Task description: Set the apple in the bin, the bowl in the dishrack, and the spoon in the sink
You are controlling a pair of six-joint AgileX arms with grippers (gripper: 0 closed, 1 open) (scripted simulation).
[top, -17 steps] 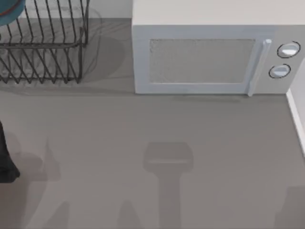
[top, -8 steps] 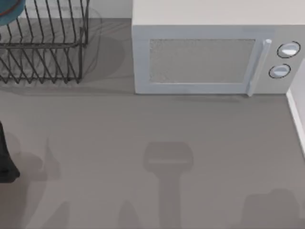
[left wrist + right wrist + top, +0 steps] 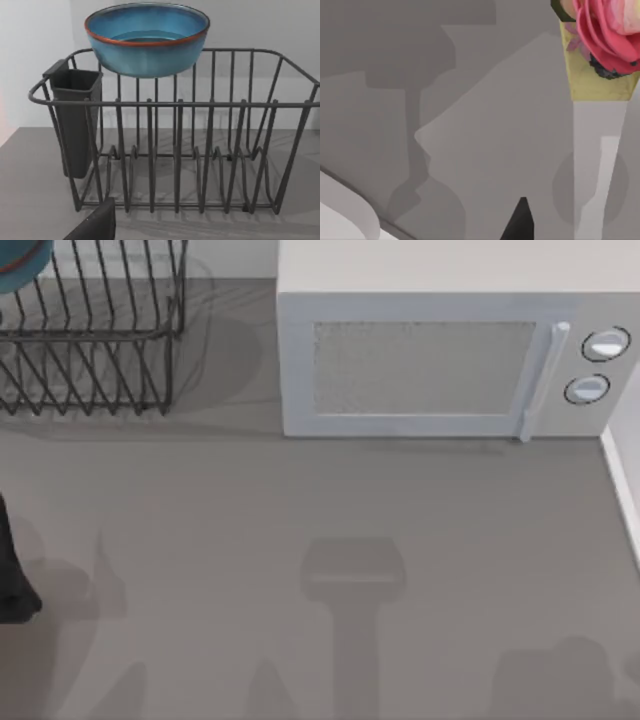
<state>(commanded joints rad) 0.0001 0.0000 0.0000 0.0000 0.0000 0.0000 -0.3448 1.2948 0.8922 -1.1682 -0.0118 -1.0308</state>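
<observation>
Not much of the AgileX body to go on here. A matte black, blocky piece of the left arm (image 3: pixel 12 575) pokes in at the far left edge of the top view. Each wrist view catches a plain dark fingertip: one slab-like (image 3: pixel 95 225), one pointed (image 3: pixel 519 220). No markings or cables.

Looks like a rendered kitchen counter tbh. Plain grey countertop (image 3: pixel 300 500) w/ a light grey microwave (image 3: pixel 450 360) at the back, door handle + two round knobs on it. Black wire dishrack (image 3: pixel 180 150) next to it w/ a dark utensil cup (image 3: pixel 75 120) clipped on, and a blue bowl (image 3: pixel 146 37) at the rack's top. Pale wall behind.
</observation>
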